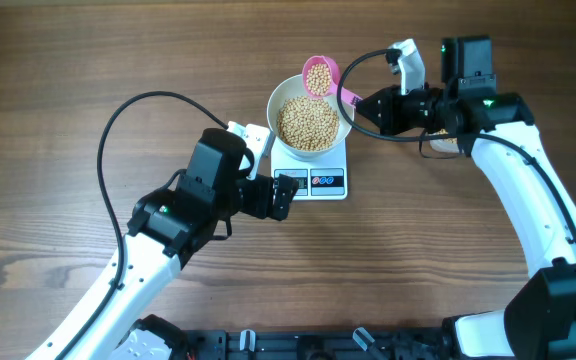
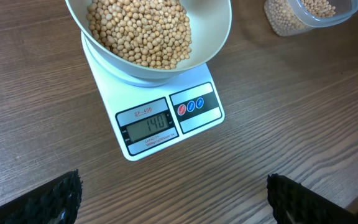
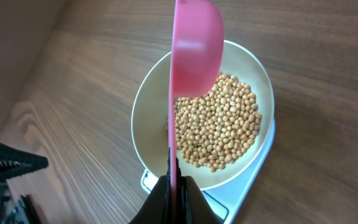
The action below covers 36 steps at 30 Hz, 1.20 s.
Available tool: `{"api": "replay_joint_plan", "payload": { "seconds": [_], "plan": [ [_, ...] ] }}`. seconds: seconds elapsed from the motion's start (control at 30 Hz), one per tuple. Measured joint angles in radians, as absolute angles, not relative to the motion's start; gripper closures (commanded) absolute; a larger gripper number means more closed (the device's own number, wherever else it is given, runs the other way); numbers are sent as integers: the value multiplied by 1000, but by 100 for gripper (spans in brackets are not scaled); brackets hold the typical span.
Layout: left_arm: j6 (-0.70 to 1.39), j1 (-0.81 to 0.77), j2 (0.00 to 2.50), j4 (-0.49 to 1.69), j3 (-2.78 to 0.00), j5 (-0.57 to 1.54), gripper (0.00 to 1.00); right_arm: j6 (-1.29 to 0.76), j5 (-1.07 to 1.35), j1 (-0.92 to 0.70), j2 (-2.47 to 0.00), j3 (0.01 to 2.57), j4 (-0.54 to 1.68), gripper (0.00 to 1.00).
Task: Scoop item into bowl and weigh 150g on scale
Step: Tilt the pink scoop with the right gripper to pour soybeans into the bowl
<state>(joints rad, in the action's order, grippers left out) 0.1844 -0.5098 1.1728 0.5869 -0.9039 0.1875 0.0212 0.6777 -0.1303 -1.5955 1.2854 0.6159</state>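
Left gripper [image 1: 286, 194]: hanging over the wooden table [image 1: 68, 60] just in front of the scale, fingers spread wide and gripping nothing. In the left wrist view the two dark fingertips [image 2: 58, 198] are showing at opposite bottom corners.

Scale [image 1: 324, 181]: the flat white square scale is sitting mid-table, display side facing the left arm. The grey display [image 2: 146, 126] is showing three digits starting with one-four; I cannot tell the last digit. A dark panel with round buttons is lying just right of the display.

Bowl [image 1: 276, 104]: the round white bowl is resting on the scale's platform, covering most of it and overhanging its edges.

Beans [image 1: 308, 122]: small round pale-tan beans are filling the bowl's bottom in a broad heap, well below the rim. The inner wall is showing bare above them in the right wrist view [image 3: 219, 124].

Pink scoop [image 1: 319, 74]: hanging over the bowl's far rim, open side up, carrying a small load of the same beans. Its handle is running toward the right arm.

Right gripper [image 1: 361, 104]: fingers pressed together on the scoop's handle, pinching it edge-on just beside the bowl.

Clear tub [image 2: 309, 14]: standing to the right of the scale, apart from it, holding more beans; in the overhead view it is mostly hidden under the right arm.
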Motion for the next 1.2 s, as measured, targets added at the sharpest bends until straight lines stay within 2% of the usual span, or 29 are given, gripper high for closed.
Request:
{"api": "replay_joint_plan", "payload": {
  "seconds": [1.2],
  "plan": [
    [184, -510, 1173, 587, -904, 187, 0, 246, 502, -146, -1506, 1285, 702, 96]
  ]
}}
